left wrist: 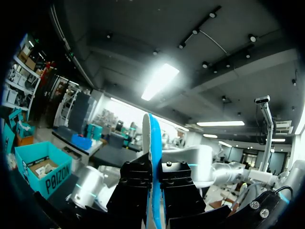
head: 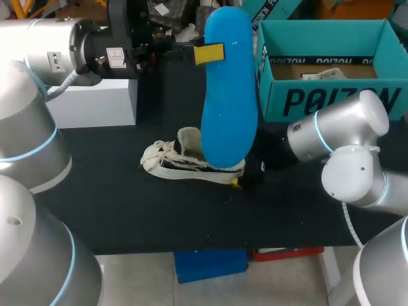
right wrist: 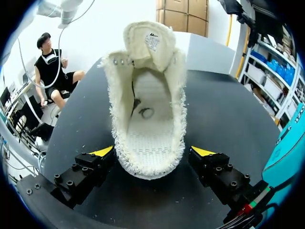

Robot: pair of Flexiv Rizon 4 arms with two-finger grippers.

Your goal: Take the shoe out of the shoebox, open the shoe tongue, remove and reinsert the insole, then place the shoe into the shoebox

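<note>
My left gripper [head: 209, 53] holds a blue insole [head: 228, 89] up in the air above the table, shut on its edge. In the left wrist view the insole [left wrist: 153, 143] stands on edge between the black fingers [left wrist: 138, 183]. The cream shoe [head: 185, 160] lies on the black table, tongue pulled open and its inside bare [right wrist: 148, 109]. My right gripper [right wrist: 152, 151] sits low at the shoe's heel, open, one yellow-tipped finger [right wrist: 102, 152] on each side of the heel. The teal shoebox [head: 331, 95] stands at the back right.
A white box [head: 95, 102] stands at the back left of the table [head: 127, 210]. Crumpled paper [head: 322, 74] lies inside the shoebox. My right arm's elbow [head: 350, 153] hangs over the table's right side, in front of the shoebox.
</note>
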